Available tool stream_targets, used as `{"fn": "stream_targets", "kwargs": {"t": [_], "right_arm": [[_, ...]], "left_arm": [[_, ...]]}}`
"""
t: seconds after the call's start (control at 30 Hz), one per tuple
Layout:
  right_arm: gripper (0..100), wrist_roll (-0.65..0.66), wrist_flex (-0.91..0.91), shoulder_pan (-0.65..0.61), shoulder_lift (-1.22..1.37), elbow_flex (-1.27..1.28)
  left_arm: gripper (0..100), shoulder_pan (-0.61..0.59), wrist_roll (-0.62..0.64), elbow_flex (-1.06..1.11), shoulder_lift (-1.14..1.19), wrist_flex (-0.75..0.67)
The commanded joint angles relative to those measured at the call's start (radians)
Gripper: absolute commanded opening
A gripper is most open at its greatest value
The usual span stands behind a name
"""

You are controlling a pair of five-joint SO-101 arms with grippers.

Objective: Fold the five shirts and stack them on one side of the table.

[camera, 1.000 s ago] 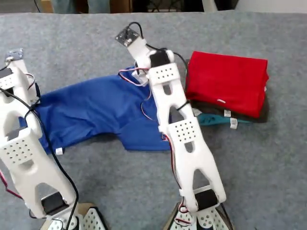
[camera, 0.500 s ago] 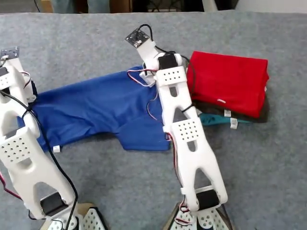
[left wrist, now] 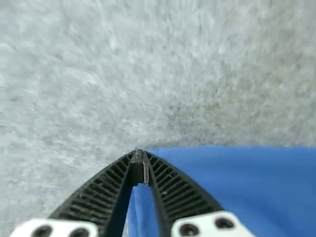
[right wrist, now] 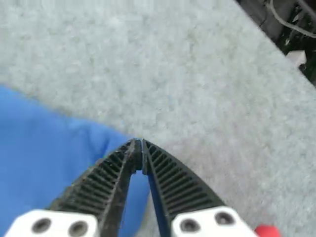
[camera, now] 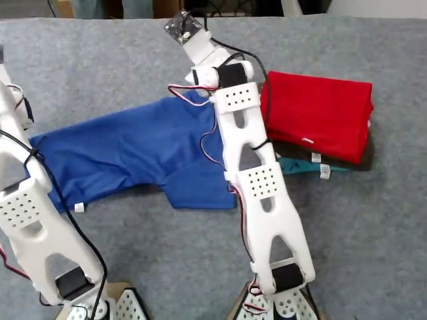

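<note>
Grey carpeted table (camera: 120,53), blue shirt (camera: 133,150) spread flat.
Left gripper (left wrist: 139,160) and right gripper (right wrist: 138,148) each closed and empty, raised near a shirt edge; red-topped folded stack (camera: 317,113) beside.

Grey felt-covered table (camera: 373,233) before a dim room.

A shirt (camera: 133,153) lies spread on the table (camera: 373,233), from the 9 o'clock edge to the middle. At 2 o'clock from centre sits a stack (camera: 317,123) of folded shirts, just beside it, with 2 tags (camera: 325,171) poking out at the stack's 6 o'clock side. The left gripper (left wrist: 139,158) is closed and empty, raised near the shirt's 9 o'clock end, and the right gripper (right wrist: 138,145) is closed and empty, raised near its 1 o'clock corner. The right arm (camera: 257,180) lies over the shirt's 3 o'clock edge, between shirt and stack.
</note>
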Motion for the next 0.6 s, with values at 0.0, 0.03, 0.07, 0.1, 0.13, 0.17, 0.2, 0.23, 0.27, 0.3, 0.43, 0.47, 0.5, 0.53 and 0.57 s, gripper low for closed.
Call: {"fn": "stream_targets", "kwargs": {"t": [0.0,0.03,0.07,0.1,0.13,0.17,0.2,0.23,0.27,0.3,0.43,0.47,0.5,0.53,0.57], "right_arm": [[1.5,-0.011,-0.083,0.003,-0.024,0.065],[1.5,-0.011,-0.103,0.015,-0.013,0.101],[1.5,-0.011,-0.126,0.028,-0.001,0.13],[1.5,-0.011,-0.147,0.038,0.007,0.156],[1.5,-0.011,-0.16,0.052,0.015,0.174],[1.5,-0.011,-0.166,0.064,0.022,0.183],[1.5,-0.011,-0.17,0.074,0.027,0.188],[1.5,-0.011,-0.172,0.083,0.031,0.191],[1.5,-0.011,-0.173,0.092,0.036,0.191],[1.5,-0.011,-0.175,0.1,0.041,0.186],[1.5,-0.011,-0.176,0.107,0.042,0.182],[1.5,-0.011,-0.176,0.104,0.042,0.174],[1.5,-0.011,-0.173,0.103,0.042,0.154],[1.5,-0.011,-0.167,0.095,0.042,0.127],[1.5,-0.011,-0.155,0.089,0.042,0.096]], "left_arm": [[3,-0.002,-0.006,-0.059,0.08,-0.026],[3,-0.007,-0.008,-0.064,0.117,-0.028],[3,-0.015,-0.008,-0.074,0.147,-0.023],[3,-0.024,-0.008,-0.087,0.173,-0.02],[3,-0.031,-0.008,-0.101,0.196,-0.02],[3,-0.039,-0.008,-0.119,0.215,-0.017],[3,-0.045,-0.008,-0.139,0.221,-0.003],[3,-0.048,-0.008,-0.162,0.224,0.011],[3,-0.053,-0.008,-0.183,0.229,0.023],[3,-0.054,-0.008,-0.194,0.23,0.031],[3,-0.065,-0.008,-0.202,0.229,0.032],[3,-0.065,-0.008,-0.203,0.222,0.032],[3,-0.065,-0.008,-0.208,0.219,0.034],[3,-0.065,-0.008,-0.214,0.218,0.04],[3,-0.062,-0.008,-0.234,0.212,0.057]]}}
